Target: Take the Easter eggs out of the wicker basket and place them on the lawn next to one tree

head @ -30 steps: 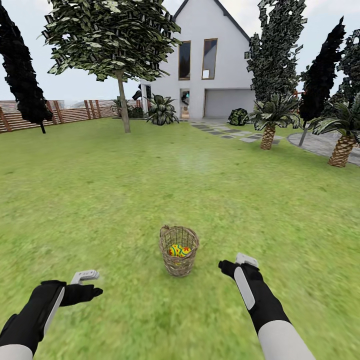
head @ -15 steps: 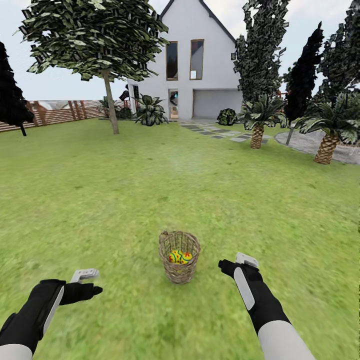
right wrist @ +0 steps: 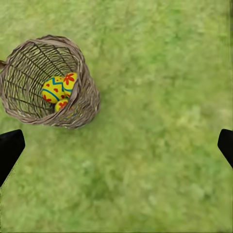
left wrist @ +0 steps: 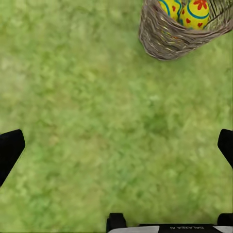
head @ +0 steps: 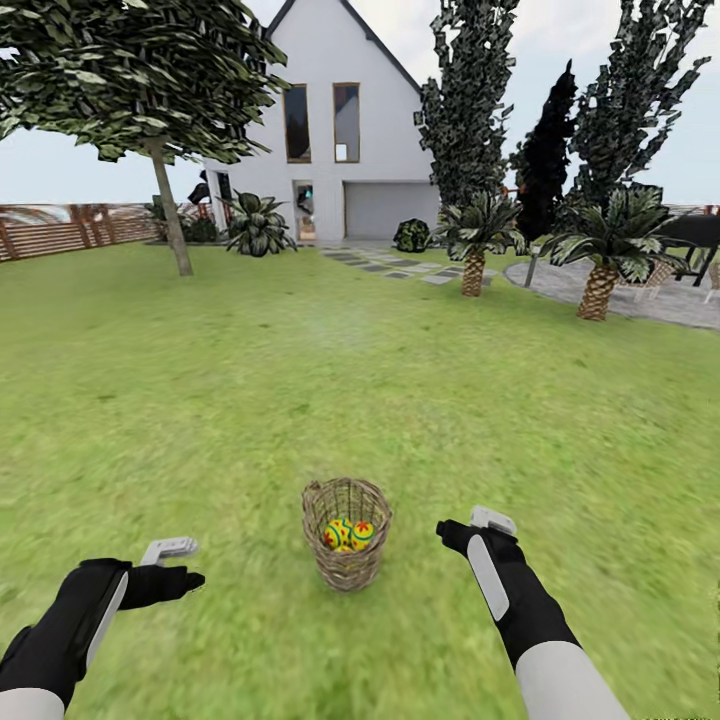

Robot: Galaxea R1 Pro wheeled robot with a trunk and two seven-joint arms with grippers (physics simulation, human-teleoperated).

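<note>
The wicker basket [head: 346, 565] stands upright on the lawn [head: 300, 400], between and just ahead of my two grippers. Yellow Easter eggs [head: 347, 533] with red flowers and blue zigzags lie inside it; at least two show. My left gripper [head: 183, 562] hovers open over the grass to the basket's left, holding nothing. My right gripper [head: 470, 527] is open to the basket's right, also holding nothing. The left wrist view catches the basket [left wrist: 170, 41] and the eggs [left wrist: 195, 11] at its edge. The right wrist view looks into the basket [right wrist: 82, 104] at the eggs [right wrist: 57, 89]. A grey-trunked tree [head: 171, 215] stands far off at the left.
A white gabled house [head: 330, 140] closes the far end. Two scaly palms [head: 473, 270] [head: 598, 290] and dark cypress-like trees [head: 545, 160] stand at the right by a paved area [head: 640, 300]. A slat fence [head: 60, 230] runs along the left.
The whole picture has slid left, so the camera has turned right. The basket now sits slightly lower and closer in view. Both arms hold the same pose.
</note>
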